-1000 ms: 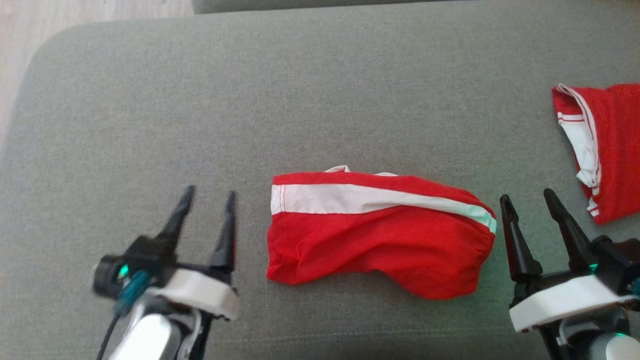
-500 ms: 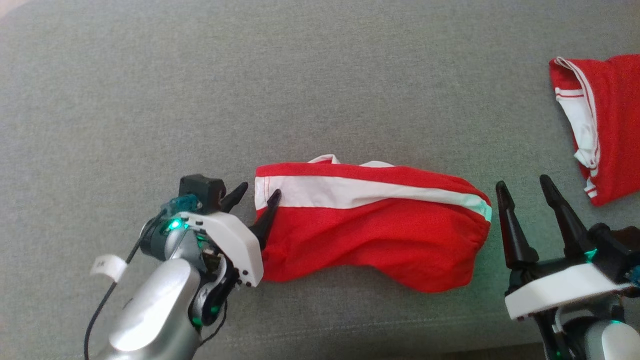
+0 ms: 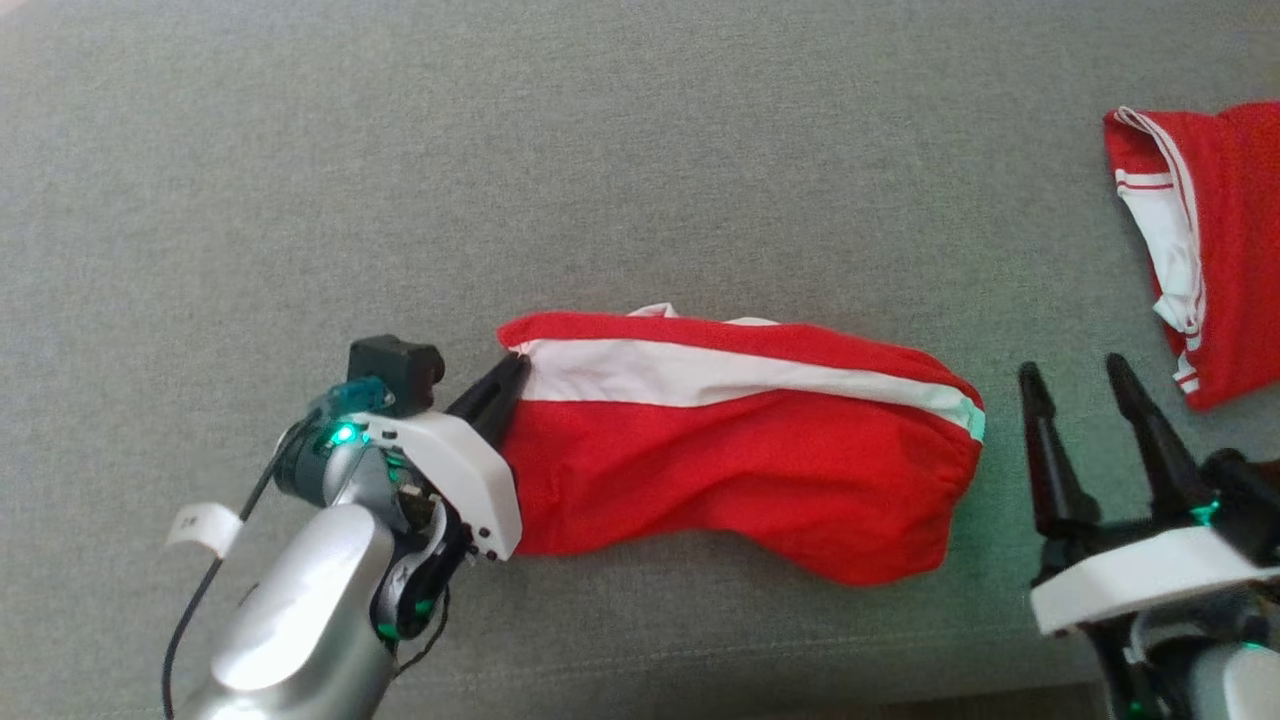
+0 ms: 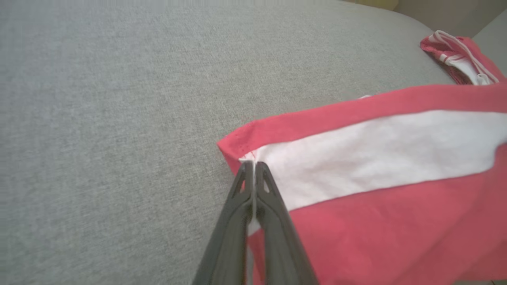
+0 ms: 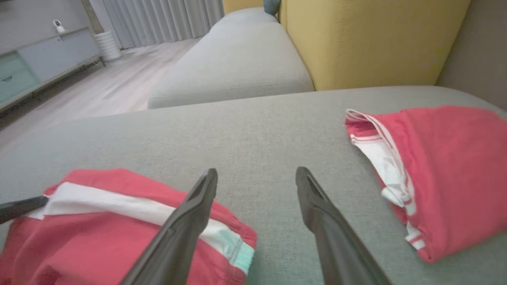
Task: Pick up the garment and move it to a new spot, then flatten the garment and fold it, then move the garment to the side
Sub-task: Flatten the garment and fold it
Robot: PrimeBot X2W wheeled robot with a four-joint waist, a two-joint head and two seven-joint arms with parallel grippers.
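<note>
The garment (image 3: pixel 740 450) is a red piece with a white stripe, lying bunched across the middle of the grey cushion (image 3: pixel 600 180). My left gripper (image 3: pixel 515 368) is shut on its left edge, pinching the cloth where the white stripe begins. The left wrist view shows the two fingers pressed together at the tip (image 4: pixel 253 164) on that hem of the garment (image 4: pixel 376 190). My right gripper (image 3: pixel 1070 372) stands open just right of the garment's right end, touching nothing. In the right wrist view its gripper (image 5: pixel 256 175) hovers over bare cushion, the garment (image 5: pixel 99 237) at lower left.
A second red and white garment (image 3: pixel 1220 250) lies at the right edge of the cushion, also seen as a folded red garment (image 5: pixel 443 166) in the right wrist view. Beyond the cushion are another grey seat (image 5: pixel 233 63), a yellow backrest (image 5: pixel 372 39) and wooden floor (image 5: pixel 99 91).
My left gripper has moved in from the lower left to the garment's left edge and shut on it, pulling the hem slightly. The head camera has tilted down. The right gripper stays open.
</note>
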